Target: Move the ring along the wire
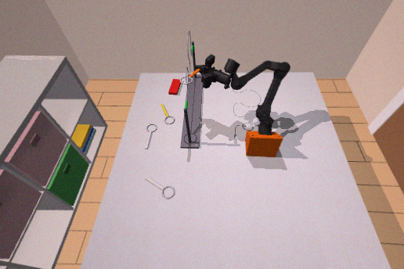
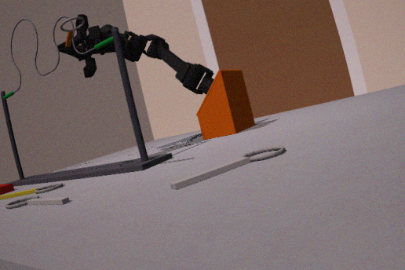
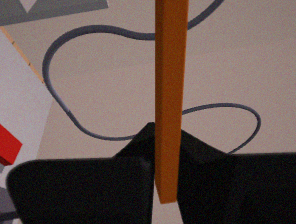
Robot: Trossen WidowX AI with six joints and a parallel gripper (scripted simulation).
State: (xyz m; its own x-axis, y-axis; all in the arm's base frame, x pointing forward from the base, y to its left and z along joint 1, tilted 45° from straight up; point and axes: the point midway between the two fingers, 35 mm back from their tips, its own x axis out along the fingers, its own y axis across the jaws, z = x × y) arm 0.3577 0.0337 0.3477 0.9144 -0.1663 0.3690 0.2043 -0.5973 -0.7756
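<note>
The ring [image 1: 186, 84] [image 2: 61, 25] lies nearly flat around the grey wire [image 2: 37, 44] [image 3: 45, 65], at the hump nearer the near post [image 1: 188, 126] [image 2: 131, 111]. Whether it touches the wire cannot be told. My gripper [image 1: 200, 69] [image 2: 66, 47] [image 3: 158, 128] is shut on the orange handle [image 1: 194, 73] [image 2: 69, 39] [image 3: 170, 75]. In the exterior view the fingers are close to the wire; the gap is unclear. The near green part [image 1: 185, 105] [image 2: 103, 42] and far green part [image 1: 192, 48] [image 2: 9, 95] are both away from the ring.
The far post [image 2: 12, 142] and near post stand on a dark base [image 1: 185, 138]. Beyond it lie a red block [image 1: 174, 87], a yellow-handled ring [image 1: 164, 110] and a pale-handled one [image 1: 149, 139]. Another pale-handled ring [image 1: 154, 184] lies nearer. A shelf stands left.
</note>
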